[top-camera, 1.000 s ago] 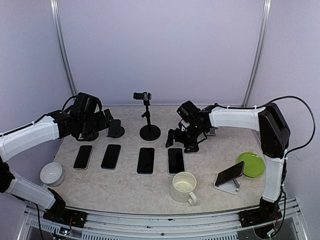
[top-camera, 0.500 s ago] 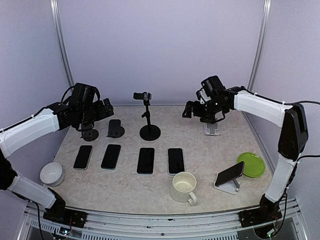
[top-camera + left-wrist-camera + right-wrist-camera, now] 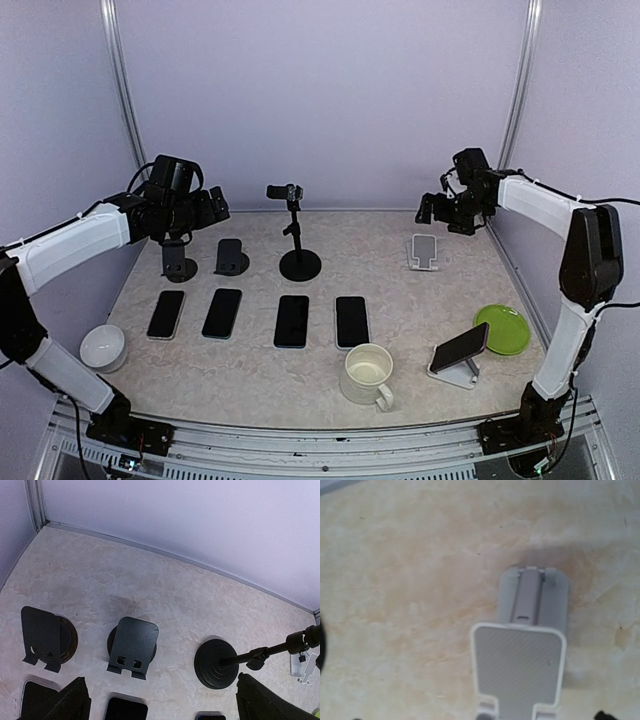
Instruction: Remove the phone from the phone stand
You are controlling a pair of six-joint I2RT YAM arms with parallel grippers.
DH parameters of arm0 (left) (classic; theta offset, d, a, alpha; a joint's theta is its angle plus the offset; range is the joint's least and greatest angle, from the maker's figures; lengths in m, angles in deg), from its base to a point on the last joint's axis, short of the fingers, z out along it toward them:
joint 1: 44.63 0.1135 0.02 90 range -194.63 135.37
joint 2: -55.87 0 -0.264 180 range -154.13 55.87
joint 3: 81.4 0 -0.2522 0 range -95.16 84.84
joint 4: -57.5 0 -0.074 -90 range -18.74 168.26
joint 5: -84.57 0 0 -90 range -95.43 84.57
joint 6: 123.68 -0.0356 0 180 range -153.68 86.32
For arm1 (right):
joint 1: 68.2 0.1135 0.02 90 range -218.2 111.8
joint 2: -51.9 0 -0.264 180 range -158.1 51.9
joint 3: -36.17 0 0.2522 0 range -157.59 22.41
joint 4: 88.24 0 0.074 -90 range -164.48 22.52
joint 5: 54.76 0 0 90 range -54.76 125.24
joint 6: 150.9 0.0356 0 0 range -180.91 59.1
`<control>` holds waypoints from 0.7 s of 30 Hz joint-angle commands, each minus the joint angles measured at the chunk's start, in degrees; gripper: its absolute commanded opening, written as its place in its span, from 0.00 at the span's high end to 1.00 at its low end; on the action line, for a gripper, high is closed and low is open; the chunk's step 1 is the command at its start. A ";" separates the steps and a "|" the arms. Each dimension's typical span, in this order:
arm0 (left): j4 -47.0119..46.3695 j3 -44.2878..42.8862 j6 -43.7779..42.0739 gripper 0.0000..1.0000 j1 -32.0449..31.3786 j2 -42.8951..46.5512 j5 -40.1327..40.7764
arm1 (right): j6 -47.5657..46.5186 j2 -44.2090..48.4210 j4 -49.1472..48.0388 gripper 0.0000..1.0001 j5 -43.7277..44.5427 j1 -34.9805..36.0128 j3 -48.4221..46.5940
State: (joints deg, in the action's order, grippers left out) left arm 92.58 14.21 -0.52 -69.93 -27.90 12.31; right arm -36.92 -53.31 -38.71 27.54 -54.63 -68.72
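Note:
A dark phone (image 3: 460, 346) leans on a white stand (image 3: 455, 376) at the front right, next to the green plate. My right gripper (image 3: 448, 211) hovers at the back right over an empty white stand (image 3: 424, 251), which fills the right wrist view (image 3: 520, 665). Only the tips of its fingers show at the bottom corners there, wide apart and empty. My left gripper (image 3: 192, 208) is open and empty above two empty black stands (image 3: 132, 647) at the back left. Its fingers (image 3: 62, 705) frame the bottom of the left wrist view.
Several dark phones lie flat in a row mid-table (image 3: 291, 320). A black pole stand with a round base (image 3: 299, 264) stands at the back centre. A cream mug (image 3: 368, 372) is at the front, a white bowl (image 3: 103, 347) front left, and a green plate (image 3: 504, 328) at the right.
My right arm has swung from the table's middle to the back right, over the empty white stand. My left gripper has risen a little above the black stands.

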 commanded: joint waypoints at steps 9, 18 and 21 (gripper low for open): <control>-1.36 -3.67 -1.35 0.01 2.86 -4.43 -3.06 | -4.01 -12.89 2.55 0.01 -0.15 -1.08 -8.44; -1.24 -6.09 -1.78 0.01 3.85 -6.98 -3.93 | -3.84 -18.85 4.21 0.09 2.37 -1.04 -11.88; -1.11 -6.90 -1.84 0.01 4.01 -7.82 -4.09 | -3.57 -19.90 4.85 0.15 3.02 -1.02 -12.26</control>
State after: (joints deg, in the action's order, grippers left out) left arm 91.84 9.53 -1.22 -66.39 -34.28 9.10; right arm -40.46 -71.65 -35.93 28.94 -55.33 -79.10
